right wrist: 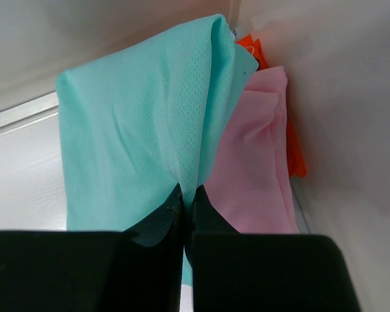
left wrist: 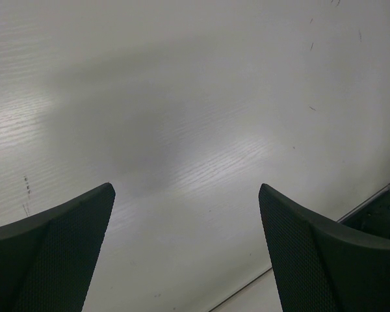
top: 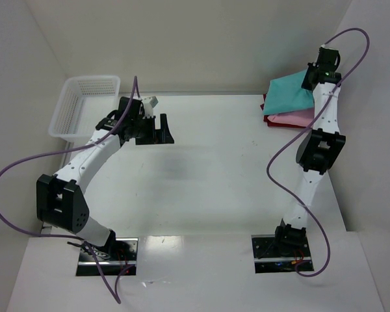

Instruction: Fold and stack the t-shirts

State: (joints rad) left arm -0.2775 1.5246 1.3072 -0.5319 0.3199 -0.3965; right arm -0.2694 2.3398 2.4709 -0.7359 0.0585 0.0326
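At 10 o'clock in the top view we see one white mesh basket (top: 84,104) at the far left edge of the table (top: 214,162). Just to its 3 o'clock side the left gripper (top: 155,133) hangs over bare tabletop. In its wrist view the left gripper (left wrist: 185,188) has its jaws spread wide and nothing between them but white table (left wrist: 182,97). We count three shirts, one of each colour, all in the table's 2 o'clock corner. The teal shirt (top: 289,94) lies on top, its long axis running from 8 o'clock up to 2 o'clock, where it meets the right gripper (top: 314,78). Under it lies the pink shirt (top: 296,118), and the red shirt (top: 268,110) shows as a strip at the stack's 9 o'clock edge. The top view hides the right fingertips. The right wrist view shows the right gripper (right wrist: 187,192) pinched tight on a fold of the teal shirt (right wrist: 136,130), which runs away toward 12 o'clock. The pink shirt (right wrist: 253,149) lies at its 3 o'clock, with the red shirt (right wrist: 297,159) peeking beyond.
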